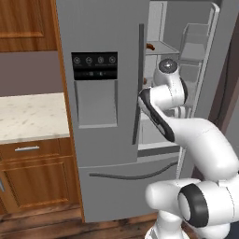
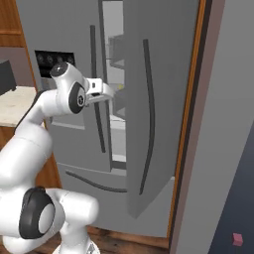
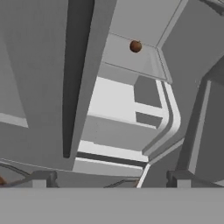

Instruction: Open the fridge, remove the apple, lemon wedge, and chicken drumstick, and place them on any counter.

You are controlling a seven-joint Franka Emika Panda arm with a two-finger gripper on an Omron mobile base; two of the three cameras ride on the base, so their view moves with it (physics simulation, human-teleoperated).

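Open hand (image 3: 109, 177) before fridge (image 1: 107, 116), apple (image 3: 135, 46) on shelf (image 3: 127, 54).

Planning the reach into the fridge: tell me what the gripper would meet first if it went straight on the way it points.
Probably the fridge interior: the open gripper points through the door gap at the pale shelves; the apple sits off that line. Depth is unclear.

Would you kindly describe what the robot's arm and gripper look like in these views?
The arm is glossy white with rounded, bulbous links and black bands and caps at its joints. No cables or markings show. The gripper ends in two small dark grey, blocky fingertips.
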